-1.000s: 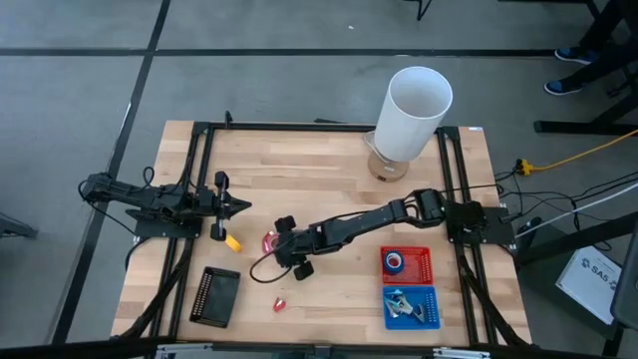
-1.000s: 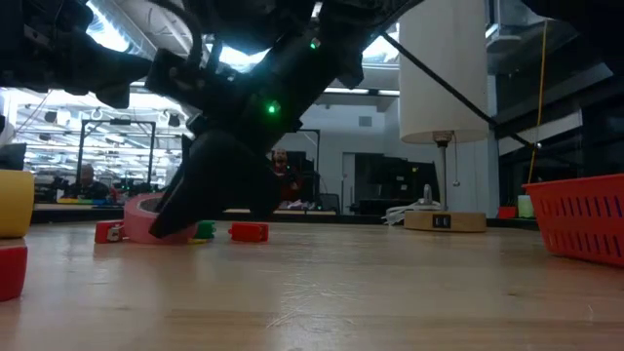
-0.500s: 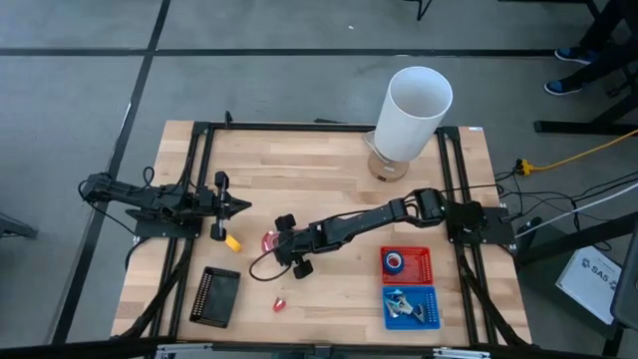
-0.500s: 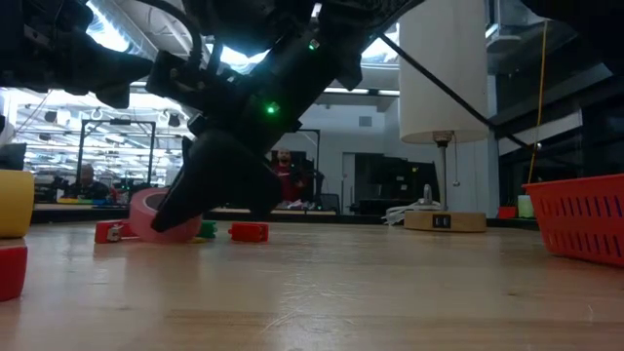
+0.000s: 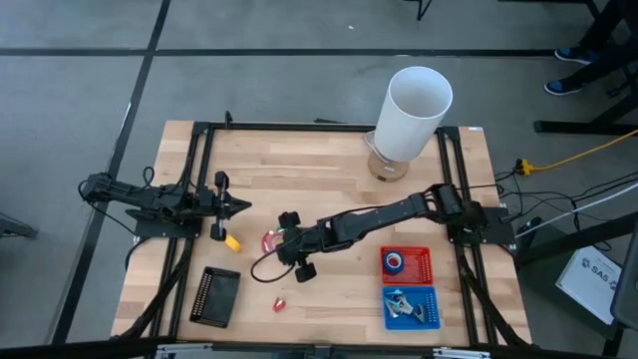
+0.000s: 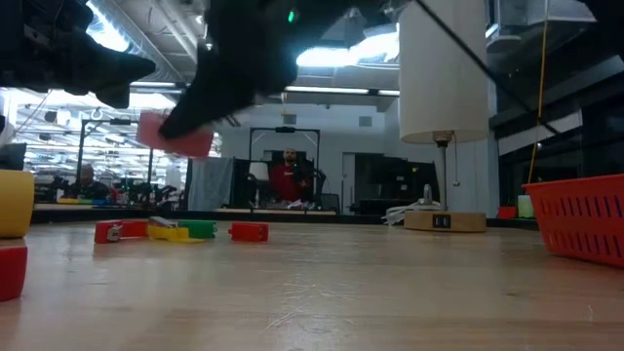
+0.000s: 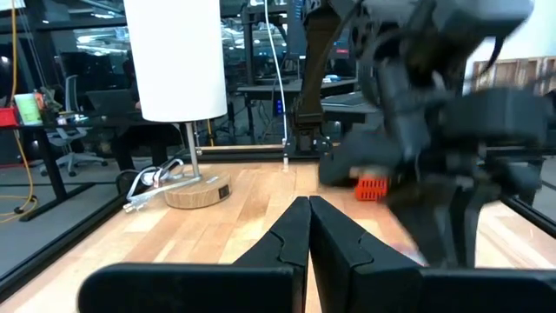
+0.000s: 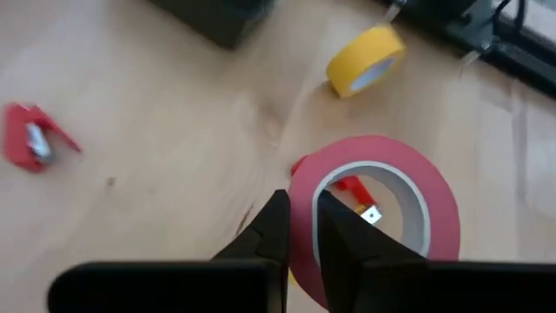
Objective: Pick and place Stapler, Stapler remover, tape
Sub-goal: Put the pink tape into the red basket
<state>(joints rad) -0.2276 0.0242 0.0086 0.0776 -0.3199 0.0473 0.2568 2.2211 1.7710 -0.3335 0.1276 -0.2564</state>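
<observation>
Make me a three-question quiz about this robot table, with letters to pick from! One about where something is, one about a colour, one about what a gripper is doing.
1. Where is the yellow tape roll?
A. on the table, near the left gripper
B. in the red tray
C. inside the white cylinder

2. What colour is the tape roll in the right gripper?
A. blue
B. pink-red
C. green

3. How is the pink-red roll now?
A. flat on the table
B. lifted off the table
C. in a tray

Answers: 1 A, the high view shows it there. 2 B, the right wrist view shows it. 3 B, the low view shows it in the air.
</observation>
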